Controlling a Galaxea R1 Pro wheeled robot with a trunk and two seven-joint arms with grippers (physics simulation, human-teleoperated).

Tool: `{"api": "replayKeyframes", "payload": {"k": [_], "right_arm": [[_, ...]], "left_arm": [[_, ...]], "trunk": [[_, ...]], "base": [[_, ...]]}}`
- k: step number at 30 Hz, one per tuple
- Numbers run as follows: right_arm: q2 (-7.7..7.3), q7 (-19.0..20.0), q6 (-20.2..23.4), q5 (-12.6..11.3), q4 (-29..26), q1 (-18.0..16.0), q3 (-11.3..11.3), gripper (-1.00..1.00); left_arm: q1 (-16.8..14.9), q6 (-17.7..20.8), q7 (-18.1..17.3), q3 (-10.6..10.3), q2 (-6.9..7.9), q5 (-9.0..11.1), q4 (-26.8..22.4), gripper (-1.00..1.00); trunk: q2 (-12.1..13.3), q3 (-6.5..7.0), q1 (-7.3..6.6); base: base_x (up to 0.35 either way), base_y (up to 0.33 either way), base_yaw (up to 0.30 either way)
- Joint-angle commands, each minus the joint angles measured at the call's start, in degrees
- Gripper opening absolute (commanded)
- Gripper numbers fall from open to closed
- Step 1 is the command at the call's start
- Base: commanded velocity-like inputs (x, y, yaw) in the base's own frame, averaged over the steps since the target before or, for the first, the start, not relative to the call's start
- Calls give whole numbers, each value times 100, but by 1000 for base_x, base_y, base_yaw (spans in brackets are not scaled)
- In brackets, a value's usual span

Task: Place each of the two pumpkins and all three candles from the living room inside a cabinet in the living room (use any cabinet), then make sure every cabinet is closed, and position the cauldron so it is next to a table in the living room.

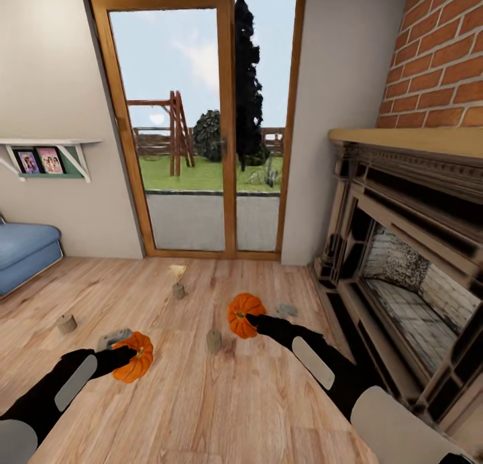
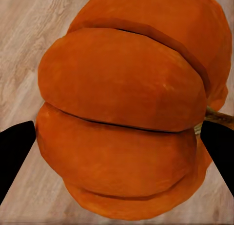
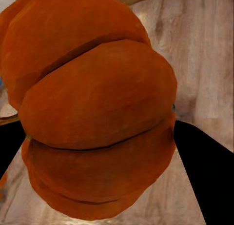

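- Holding one pumpkin apiece: left gripper (image 1: 126, 355) is clamped on the left pumpkin (image 1: 136, 356), right gripper (image 1: 253, 320) on the right pumpkin (image 1: 243, 314).
- Candles (image 1: 213, 340) stand on the floor between and beyond the grippers.
- Judged step: pumpkins secured; next calls for carrying them to a cabinet.

Both arms reach forward and low. The left gripper (image 1: 126, 354) is clamped on a pumpkin (image 1: 136, 364), fingers (image 2: 14, 152) pressing its sides. The right gripper (image 1: 253, 321), arm stretched further out, grips the other pumpkin (image 1: 241, 314) likewise.
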Motion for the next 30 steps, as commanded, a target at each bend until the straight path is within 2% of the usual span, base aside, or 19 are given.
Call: {"api": "replayKeyframes", "payload": {"k": [1, 4, 6, 9, 12, 14, 17, 20, 23, 26, 27, 30], "right_arm": [[-9, -177, 5, -30, -31, 133, 32, -100], [-21, -419, -34, 1, -30, 572, 58, -100], [-28, -473, -57, 9, -24, 776, 59, -100], [-37, -530, -180, 17, 6, 1145, 56, -100], [-38, -558, -533, 60, 154, 1369, 66, -100], [-33, -645, -727, 252, 373, 1430, 77, -100], [-15, -840, -814, 548, 572, 1452, 82, -100], [0, -952, -888, 726, 849, 1458, 82, -100], [15, -984, -1093, 793, 1479, 1457, 93, -100], [31, -990, -1330, 854, 1926, 1459, 98, -100], [40, -991, -1405, 952, 2027, 1459, 99, -100], [54, -992, -1527, 1256, 2105, 1460, 95, -100]], "left_arm": [[-6, 4, 58, -32, -8, 43, 56, -100], [-6, -104, 66, -48, -95, -10, 607, -100], [-6, -366, 67, -65, -220, -15, 945, -100], [-6, -848, 71, -146, -515, -180, 1610, -100], [-6, -1055, 75, -182, -770, -399, 1859, -100], [0, -1228, 84, -188, -890, -465, 2027, -100], [-1, -1609, 81, -192, -942, -492, 2322, -100], [2, -1884, 90, -194, -1023, -483, 2461, -100], [2, -1981, 372, -194, -1183, -505, 2739, -100], [3, -2009, 966, -199, -1431, -528, 2867, -100], [3, -2015, 1194, -201, -1492, -525, 2891, -100], [3, -2102, 1392, -202, -1567, -498, 2914, -100]], "trunk": [[-4, -5, 0], [-4, -5, 0], [-4, -5, 0], [-4, -5, 0], [36, 13, -22], [36, 13, -22], [36, 13, -22], [76, 31, -44], [197, 85, -110], [317, 139, -176], [357, 157, -198], [477, 210, -264]], "base": [[0, 0, 0], [0, 0, 0], [0, 0, 0], [0, 0, 0], [0, 0, 0], [0, 0, 0], [0, 0, 0], [0, 0, 0], [0, 0, 0], [0, 0, 0], [0, 0, 0], [0, 0, 0]]}}
